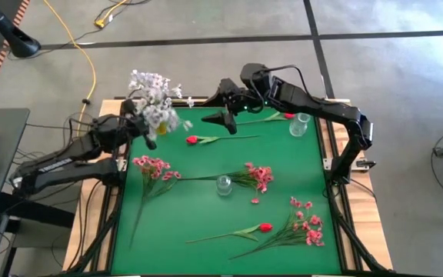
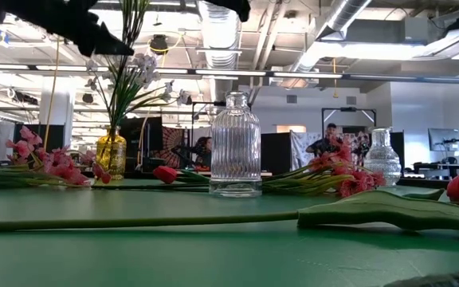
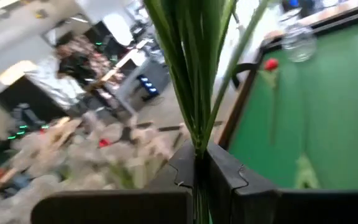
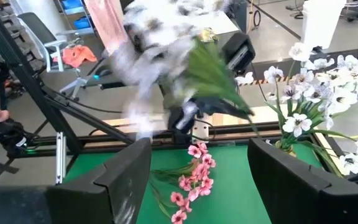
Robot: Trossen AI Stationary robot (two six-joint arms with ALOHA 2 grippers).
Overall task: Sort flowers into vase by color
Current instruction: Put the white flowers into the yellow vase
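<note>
- The left hand (image 3: 197, 180) is clamped on the green stems of a white flower cluster (image 1: 154, 92), holding it up above the yellow vase (image 2: 111, 153), probably so the stems can drop in with the white flowers already there.
- The right hand (image 1: 220, 118) hangs beside that vase, fingers apart and empty.
- Pink sprays (image 1: 151, 167) and red buds (image 1: 192, 140) lie on the green counter (image 1: 206, 215) near the clear vases (image 2: 235, 143), unsorted.
</note>
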